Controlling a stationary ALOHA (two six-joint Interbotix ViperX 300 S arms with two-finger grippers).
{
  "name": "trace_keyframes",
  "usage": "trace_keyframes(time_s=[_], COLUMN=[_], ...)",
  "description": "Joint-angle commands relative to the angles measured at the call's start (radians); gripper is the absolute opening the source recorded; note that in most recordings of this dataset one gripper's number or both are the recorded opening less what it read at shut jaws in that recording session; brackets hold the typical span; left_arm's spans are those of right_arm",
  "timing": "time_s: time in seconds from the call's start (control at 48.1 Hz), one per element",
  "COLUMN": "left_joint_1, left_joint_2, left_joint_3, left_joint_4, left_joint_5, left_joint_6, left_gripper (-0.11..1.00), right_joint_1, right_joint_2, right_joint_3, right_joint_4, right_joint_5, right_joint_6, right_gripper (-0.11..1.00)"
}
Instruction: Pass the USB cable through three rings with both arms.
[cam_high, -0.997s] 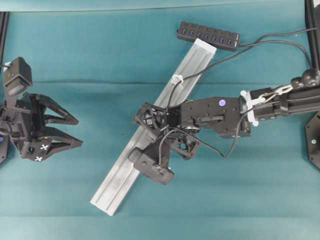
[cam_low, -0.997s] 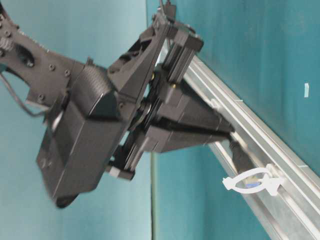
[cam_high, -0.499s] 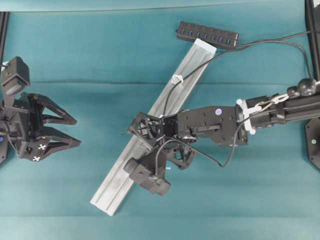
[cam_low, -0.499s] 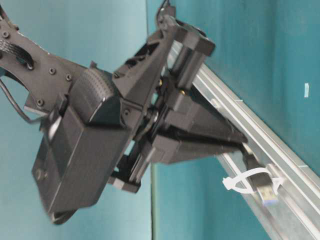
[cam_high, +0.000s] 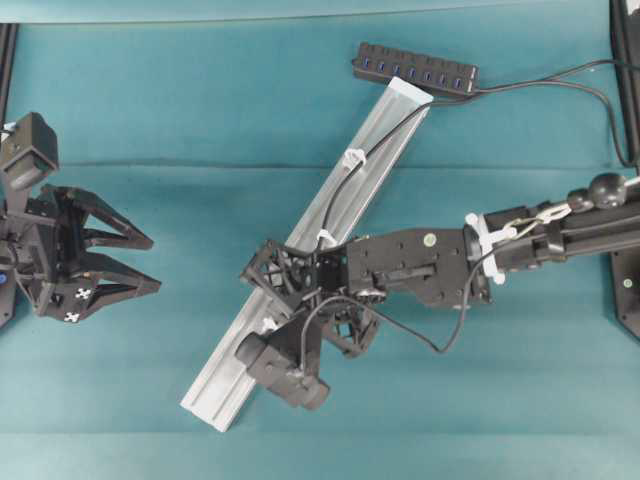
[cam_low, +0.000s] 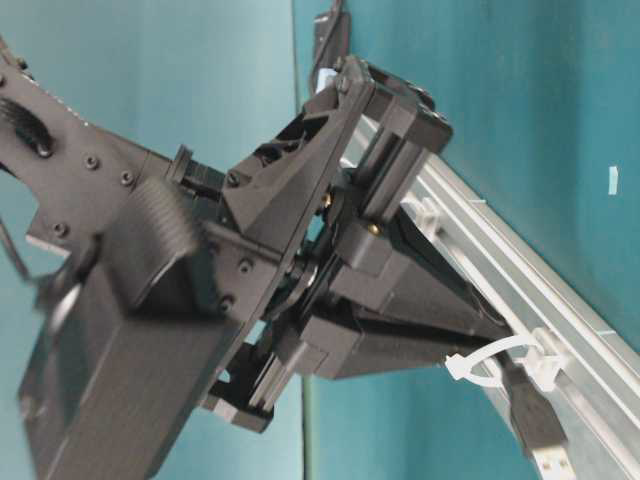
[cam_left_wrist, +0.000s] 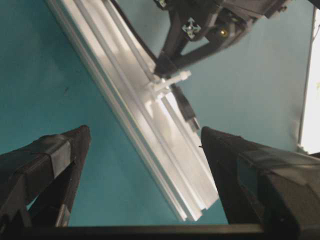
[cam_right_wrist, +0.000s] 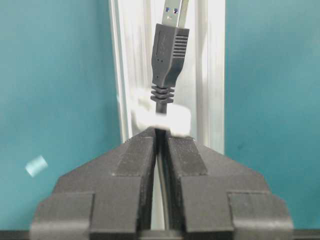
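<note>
2 grippers: the right gripper, jaws clamped on the cable, has its plug poking through a white ring on the rail mid-counter; the left gripper gapes wide near the counter's left edge.

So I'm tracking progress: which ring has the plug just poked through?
The ring nearest the rail's lower end, right at the right gripper's tips; the USB plug sticks out past it.
</note>
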Motion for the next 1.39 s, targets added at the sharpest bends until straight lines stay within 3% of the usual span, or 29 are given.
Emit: trace_keyframes(time_s=[0.0, 0.353, 0.665, 1.018, 1.371], left_joint_1=[-0.009, -0.137, -0.146, -0.149, -0.149], left_joint_2=[-0.003, 0.074, 0.316, 0.561, 0.624], left_joint_3=[-0.011, -0.023, -0.058, -0.155, -0.17], left_joint_4=[0.005, 0.005, 0.005, 0.005, 0.005], left_joint_5=[-0.011, -0.101, -0.319, -0.327, -0.38], left_joint_6=[-0.005, -0.029, -0.029, -0.018, -0.012], left_gripper=[0.96, 0.94, 0.94, 0.94, 0.94], right_joint_1=[0.008, -0.011, -0.021, -0.028, -0.032], right_joint_2=[0.006, 0.006, 0.005, 0.003, 0.003], right_joint_3=[-0.012, -0.012, -0.012, -0.009, -0.011], right_joint_4=[0.025, 0.028, 0.028, 0.029, 0.029], right_joint_5=[-0.008, -0.009, -0.006, -0.008, -0.009], right_joint_6=[0.029, 0.115, 0.12, 0.16, 0.164], right_gripper=[0.09, 0.09, 0.09, 0.09, 0.09])
